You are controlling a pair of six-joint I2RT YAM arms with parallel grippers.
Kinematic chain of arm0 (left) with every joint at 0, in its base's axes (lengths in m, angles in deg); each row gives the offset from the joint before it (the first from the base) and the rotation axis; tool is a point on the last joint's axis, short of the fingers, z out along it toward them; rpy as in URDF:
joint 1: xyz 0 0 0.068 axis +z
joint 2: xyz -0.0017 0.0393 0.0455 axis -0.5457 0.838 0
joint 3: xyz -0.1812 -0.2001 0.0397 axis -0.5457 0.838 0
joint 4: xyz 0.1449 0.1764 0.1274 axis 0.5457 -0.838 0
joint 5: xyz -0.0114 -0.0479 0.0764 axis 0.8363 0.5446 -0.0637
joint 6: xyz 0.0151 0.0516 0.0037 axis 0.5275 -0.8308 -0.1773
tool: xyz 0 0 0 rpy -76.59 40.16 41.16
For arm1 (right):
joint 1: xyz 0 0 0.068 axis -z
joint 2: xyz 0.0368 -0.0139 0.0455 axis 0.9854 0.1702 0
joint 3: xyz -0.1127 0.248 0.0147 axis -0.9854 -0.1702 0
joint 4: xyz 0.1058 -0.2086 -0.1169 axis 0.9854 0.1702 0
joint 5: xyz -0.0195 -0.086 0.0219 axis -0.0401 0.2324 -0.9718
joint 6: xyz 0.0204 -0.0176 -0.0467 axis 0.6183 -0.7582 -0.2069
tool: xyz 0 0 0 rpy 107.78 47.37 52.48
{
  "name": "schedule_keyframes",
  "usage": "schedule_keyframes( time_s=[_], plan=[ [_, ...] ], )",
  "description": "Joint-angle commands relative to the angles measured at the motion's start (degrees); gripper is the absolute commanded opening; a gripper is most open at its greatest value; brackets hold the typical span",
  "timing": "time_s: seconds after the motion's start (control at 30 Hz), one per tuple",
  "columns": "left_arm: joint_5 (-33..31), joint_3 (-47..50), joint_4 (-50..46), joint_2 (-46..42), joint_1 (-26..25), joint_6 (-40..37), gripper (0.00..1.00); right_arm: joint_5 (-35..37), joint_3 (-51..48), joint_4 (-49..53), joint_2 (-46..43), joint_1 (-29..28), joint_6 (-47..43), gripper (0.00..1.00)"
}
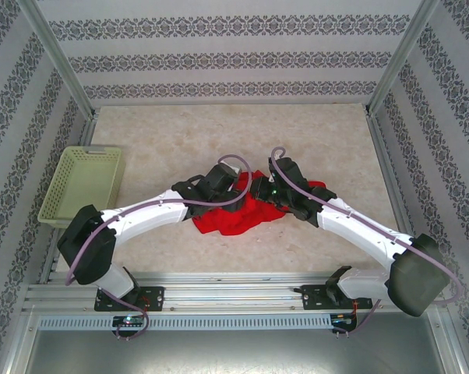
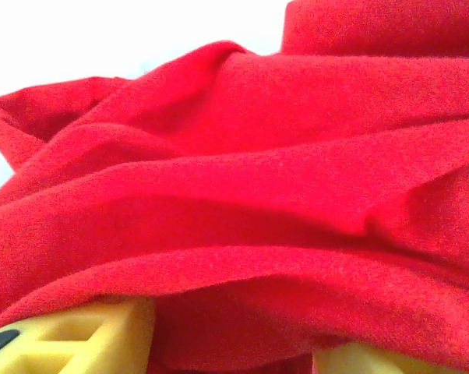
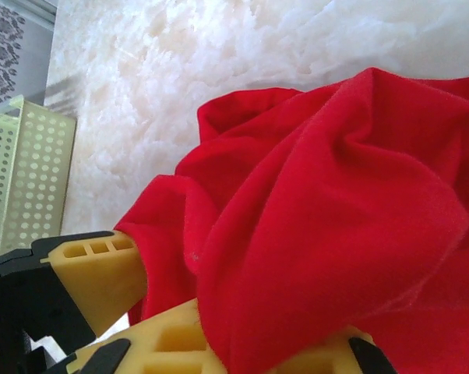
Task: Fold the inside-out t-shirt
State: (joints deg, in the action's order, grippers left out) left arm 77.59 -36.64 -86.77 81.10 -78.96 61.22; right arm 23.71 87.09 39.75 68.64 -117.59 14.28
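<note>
Red t-shirt (image 2: 242, 195) bunched over yellow fingers (image 2: 79, 335).
Up close, the left gripper (image 2: 234, 354) has its fingers spread, with red cloth heaped between them. Cloth also hangs over the right gripper (image 1: 267, 189), and I cannot tell if it pinches. From above, the t-shirt lies crumpled in the middle of the table (image 1: 297, 132), under both arms. Bare table lies behind it and on both sides. The green basket (image 1: 94, 149) sits well apart at the left edge.

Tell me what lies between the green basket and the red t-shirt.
Nothing rests there: bare marbled tabletop separates the basket from the t-shirt in the right wrist view; the top view shows the left arm crossing above it.
</note>
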Motion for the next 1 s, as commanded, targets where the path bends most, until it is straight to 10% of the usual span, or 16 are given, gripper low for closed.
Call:
schedule_keyframes(
  time_s=[0.0, 0.37, 0.6, 0.97],
  plan=[
    [2.03, 0.07, 2.38, 1.24, 0.19, -0.02, 0.55, 1.51, -1.31, 0.80, -0.43, -0.74, -1.70, 0.14],
    [5.45, 4.01, 0.37, -1.02, -0.75, -3.04, 0.01, 3.57, -2.14, 2.50, -0.23, 4.88, -4.87, 0.00],
    [2.75, 13.62, 0.47, -10.79, -3.68, -6.23, 0.00, 2.68, -1.20, 3.96, 3.16, 12.86, -7.57, 0.01],
    [6.31, 16.37, 6.80, -13.66, -3.77, -6.71, 0.00, 5.26, -5.17, 6.77, -7.03, 0.89, -25.80, 0.67]
  ],
)
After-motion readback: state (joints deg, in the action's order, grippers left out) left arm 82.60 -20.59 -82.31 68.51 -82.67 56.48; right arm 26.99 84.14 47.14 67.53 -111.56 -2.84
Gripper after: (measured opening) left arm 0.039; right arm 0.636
